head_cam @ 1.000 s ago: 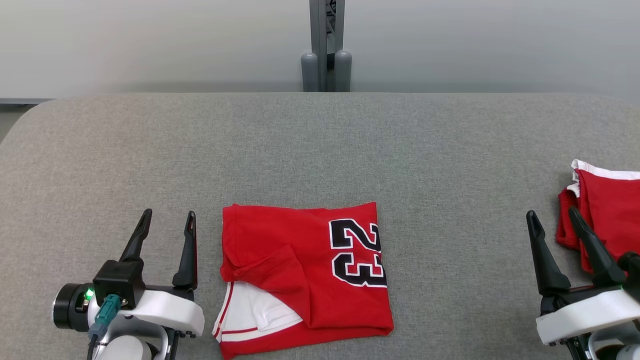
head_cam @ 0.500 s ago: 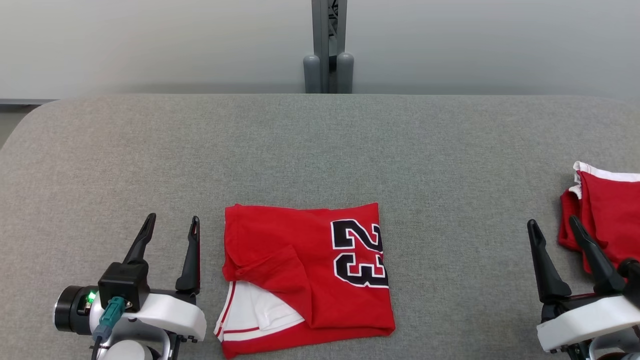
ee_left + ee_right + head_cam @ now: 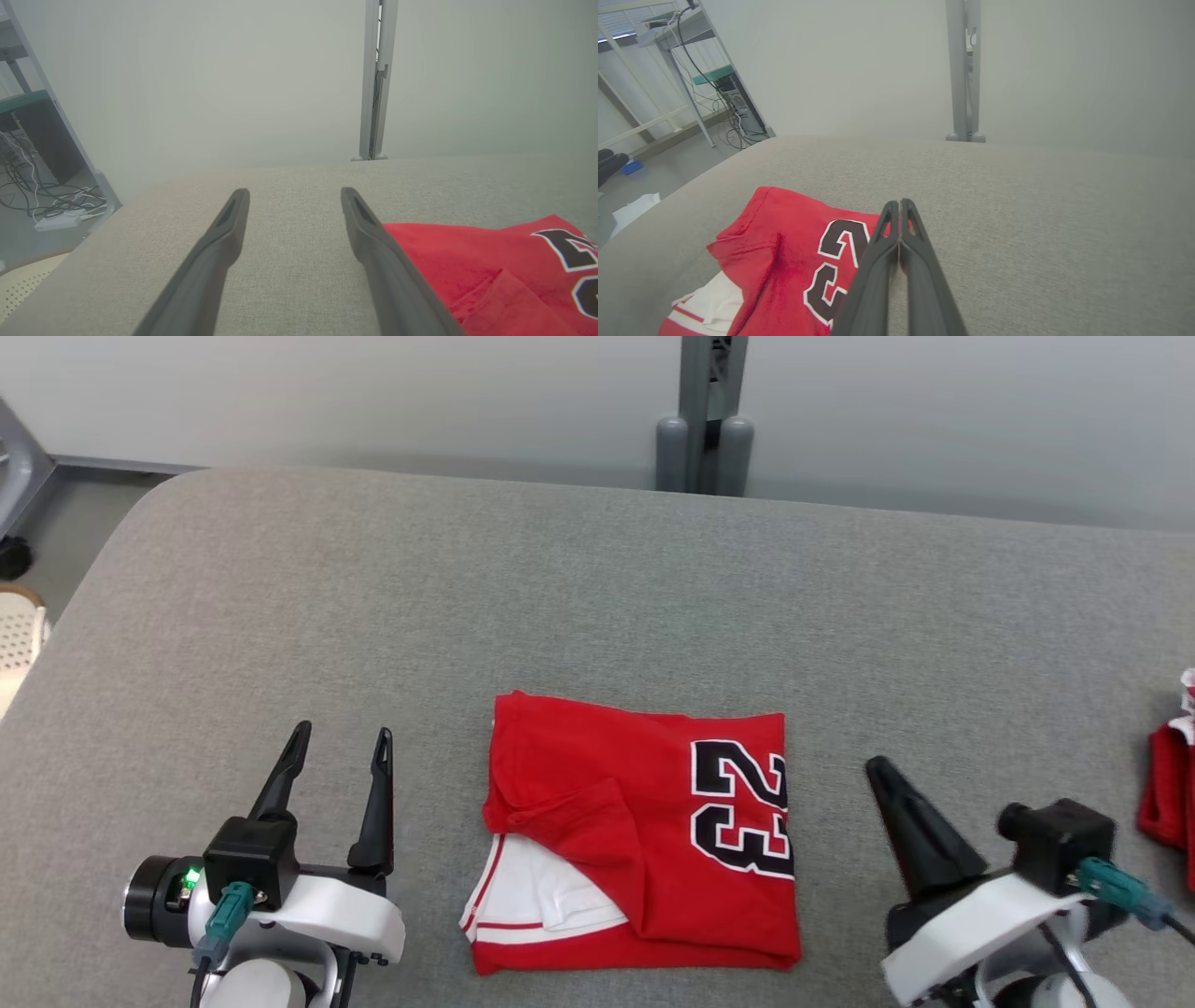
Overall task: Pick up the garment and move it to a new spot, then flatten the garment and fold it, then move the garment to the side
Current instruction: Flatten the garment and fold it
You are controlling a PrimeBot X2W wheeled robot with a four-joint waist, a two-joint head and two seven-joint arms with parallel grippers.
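Jersey [image 3: 644, 840], folded, lies on the desk [image 3: 560, 597] just right of our left hand [image 3: 342, 733], spread wide and empty, and left of our right hand [image 3: 878, 771], pressed closed on nothing. We should clamp all layers at one edge so the fold survives sliding aside.

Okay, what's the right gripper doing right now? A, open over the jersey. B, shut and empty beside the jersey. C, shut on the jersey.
B: the right gripper is closed tight with nothing in it, and the head view shows it apart from the jersey, off to its right.
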